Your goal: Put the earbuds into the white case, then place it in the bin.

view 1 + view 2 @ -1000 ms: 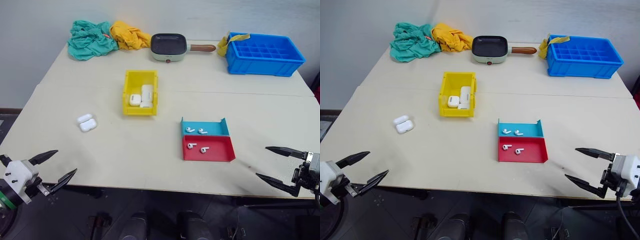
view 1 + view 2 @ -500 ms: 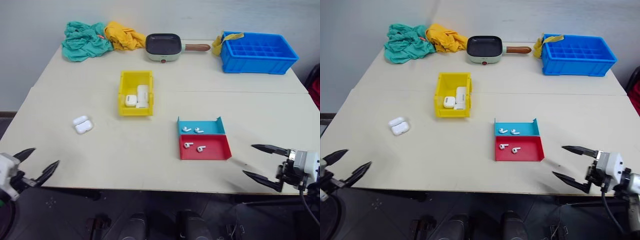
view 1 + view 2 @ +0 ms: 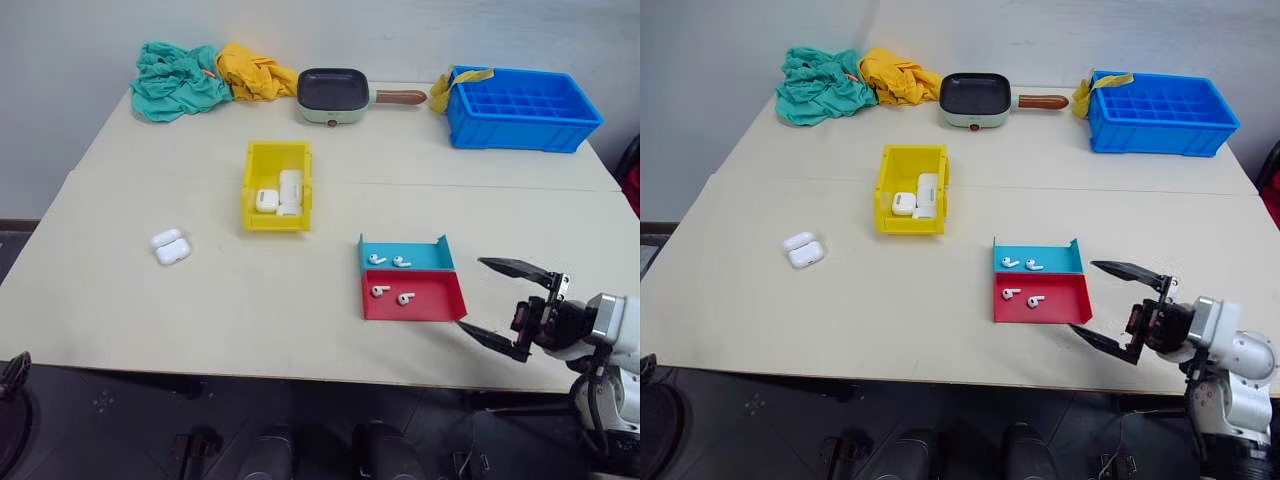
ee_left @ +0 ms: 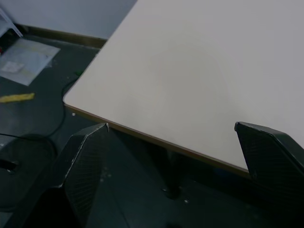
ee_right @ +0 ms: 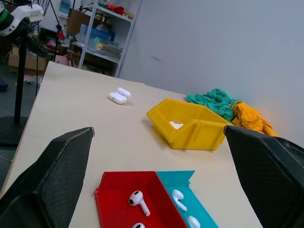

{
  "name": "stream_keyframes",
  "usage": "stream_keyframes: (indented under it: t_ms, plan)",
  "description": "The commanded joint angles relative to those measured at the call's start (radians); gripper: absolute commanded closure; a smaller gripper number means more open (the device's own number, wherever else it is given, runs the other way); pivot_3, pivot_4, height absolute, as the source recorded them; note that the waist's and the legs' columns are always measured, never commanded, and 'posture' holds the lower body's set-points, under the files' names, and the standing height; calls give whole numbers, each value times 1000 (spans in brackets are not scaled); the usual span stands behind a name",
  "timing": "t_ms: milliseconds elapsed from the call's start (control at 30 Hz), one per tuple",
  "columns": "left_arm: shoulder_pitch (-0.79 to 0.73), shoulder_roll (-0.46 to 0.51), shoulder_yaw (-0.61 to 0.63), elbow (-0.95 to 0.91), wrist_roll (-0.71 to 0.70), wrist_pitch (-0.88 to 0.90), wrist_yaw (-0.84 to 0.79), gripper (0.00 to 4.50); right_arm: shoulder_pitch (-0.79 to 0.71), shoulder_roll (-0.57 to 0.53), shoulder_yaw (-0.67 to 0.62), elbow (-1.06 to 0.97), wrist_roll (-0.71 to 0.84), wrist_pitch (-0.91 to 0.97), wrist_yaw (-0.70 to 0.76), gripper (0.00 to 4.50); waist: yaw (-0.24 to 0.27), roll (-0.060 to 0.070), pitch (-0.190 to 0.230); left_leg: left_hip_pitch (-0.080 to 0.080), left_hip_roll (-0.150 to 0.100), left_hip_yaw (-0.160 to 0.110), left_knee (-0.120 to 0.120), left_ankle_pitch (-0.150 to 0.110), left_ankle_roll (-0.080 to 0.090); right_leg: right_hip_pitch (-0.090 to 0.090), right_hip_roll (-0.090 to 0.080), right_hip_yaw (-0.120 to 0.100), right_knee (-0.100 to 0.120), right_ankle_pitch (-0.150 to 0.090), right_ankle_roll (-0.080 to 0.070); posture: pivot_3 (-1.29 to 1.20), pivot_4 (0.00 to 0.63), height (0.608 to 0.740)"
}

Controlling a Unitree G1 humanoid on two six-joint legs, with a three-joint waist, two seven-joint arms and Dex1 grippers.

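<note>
The right gripper (image 3: 505, 306) stood wide open and empty just beside the red tray (image 3: 440, 308), held level well above the table. The left gripper (image 4: 175, 156), also wide open and empty, pointed at the table (image 4: 199, 71) corner. The red and teal tray (image 3: 425, 258) each held two earbuds. The open case (image 3: 172, 246) lay apart on the table. The bin (image 3: 255, 165) held white cases.

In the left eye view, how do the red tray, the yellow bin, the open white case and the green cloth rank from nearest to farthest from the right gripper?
From the right gripper, open at the table's near right edge:
1. Red tray, just beside its fingers.
2. Yellow bin, mid-table, farther back.
3. Open white case, on the left side.
4. Green cloth, far left corner.
</note>
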Motion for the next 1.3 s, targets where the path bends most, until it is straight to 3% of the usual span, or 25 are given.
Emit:
stream_keyframes:
  t_ms: [33,133,267,367,467,767,1300]
  plan:
    - [-78,30,-14,-170,-107,195,127,28,-8,-2,-4,36,3,-25,27,0,4,0,0,0,0,0,0,0,0,0,0,0,0,0,0,0,150,740]
    - [-267,-5,-64,-285,-202,393,336,28,-21,-5,3,103,-9,-38,58,0,9,0,0,0,0,0,1,0,0,0,0,0,2,0,0,0,150,740]
    - [-536,-75,-206,-404,-200,581,551,28,-19,-19,8,171,-10,-50,113,0,8,0,0,0,-2,-1,5,0,0,-2,0,0,11,0,0,0,150,740]
    - [-728,-185,-349,-385,-48,679,734,28,-3,-29,-2,196,-7,-64,126,0,7,1,-1,0,-3,-1,5,0,0,-3,0,-1,13,0,0,0,150,740]
    - [-814,-252,-398,-321,65,677,804,28,19,-34,-6,181,-2,-68,119,0,-7,1,-1,0,-3,0,5,0,-1,-3,2,0,14,0,0,0,150,740]
    - [-932,-412,-482,-131,297,502,867,28,95,-36,-23,87,2,-66,54,0,-1,1,-1,0,-3,-1,6,1,-3,-3,2,0,13,0,1,0,150,740]
    - [-1017,-445,-536,195,423,274,765,28,168,-27,-25,-12,-7,-47,-26,0,12,0,0,0,-3,-1,6,1,-3,-4,1,-1,13,0,1,0,150,740]
